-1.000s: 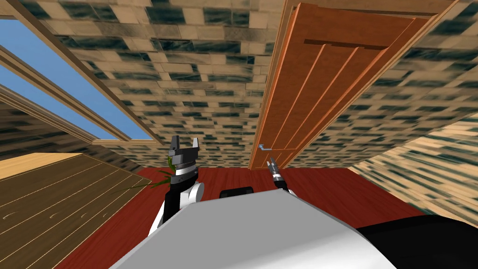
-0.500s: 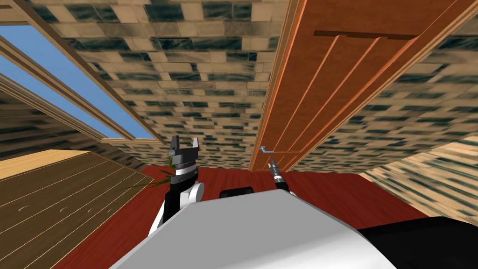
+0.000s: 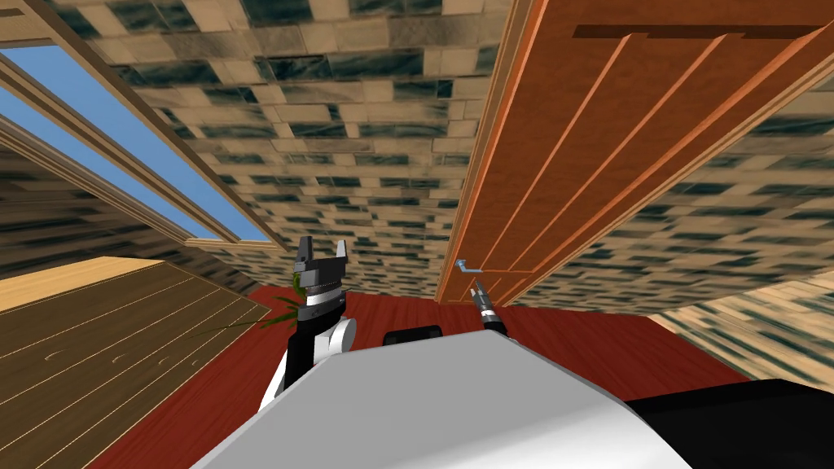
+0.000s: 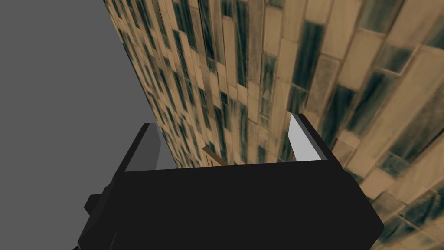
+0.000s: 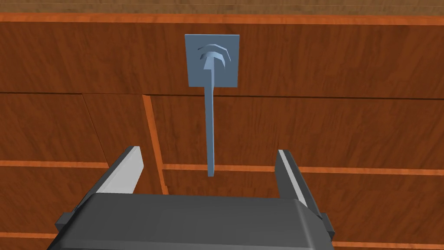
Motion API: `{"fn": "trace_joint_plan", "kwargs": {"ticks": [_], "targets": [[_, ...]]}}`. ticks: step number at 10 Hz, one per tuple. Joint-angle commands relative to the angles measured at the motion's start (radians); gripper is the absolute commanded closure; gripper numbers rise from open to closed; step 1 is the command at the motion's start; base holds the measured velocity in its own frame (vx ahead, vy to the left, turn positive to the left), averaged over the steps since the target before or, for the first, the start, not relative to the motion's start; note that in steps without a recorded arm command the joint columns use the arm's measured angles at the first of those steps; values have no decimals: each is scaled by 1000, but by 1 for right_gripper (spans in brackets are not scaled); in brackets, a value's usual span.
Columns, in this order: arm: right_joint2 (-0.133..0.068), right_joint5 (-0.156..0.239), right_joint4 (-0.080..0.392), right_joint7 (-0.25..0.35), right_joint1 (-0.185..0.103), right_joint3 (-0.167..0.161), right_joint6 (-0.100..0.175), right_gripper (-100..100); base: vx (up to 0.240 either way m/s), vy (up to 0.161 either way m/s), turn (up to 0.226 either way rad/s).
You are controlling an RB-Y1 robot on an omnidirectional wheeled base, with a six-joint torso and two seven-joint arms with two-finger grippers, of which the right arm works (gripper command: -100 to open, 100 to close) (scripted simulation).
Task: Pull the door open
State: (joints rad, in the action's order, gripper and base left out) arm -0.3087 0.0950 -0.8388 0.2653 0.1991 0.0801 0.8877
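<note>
While fingers (image 5: 127, 170) face handle (image 5: 211, 126), plant (image 3: 279, 316) leftward.

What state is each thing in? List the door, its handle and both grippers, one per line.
door: shut, flush in its frame.
handle: ungripped; its lever lines up with the gap between the right gripper's fingers, touching neither.
right gripper: open, facing the door at the handle.
left gripper: open, holding nothing, raised away from the door.
</note>
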Motion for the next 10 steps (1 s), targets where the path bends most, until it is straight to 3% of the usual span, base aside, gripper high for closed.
{"fn": "trace_joint_plan", "kwargs": {"ticks": [1, 7, 8, 10], "targets": [[0, 0, 0, 0, 0, 0, 0, -100, 39, -29, 17], [8, 10, 31, -13, -27, 19, -5, -100, 174, -60, 55], [8, 10, 31, -13, -27, 19, -5, 100, -7, 6, -12], [8, 10, 31, -13, -27, 19, -5, 100, -29, 12, -10]]}}
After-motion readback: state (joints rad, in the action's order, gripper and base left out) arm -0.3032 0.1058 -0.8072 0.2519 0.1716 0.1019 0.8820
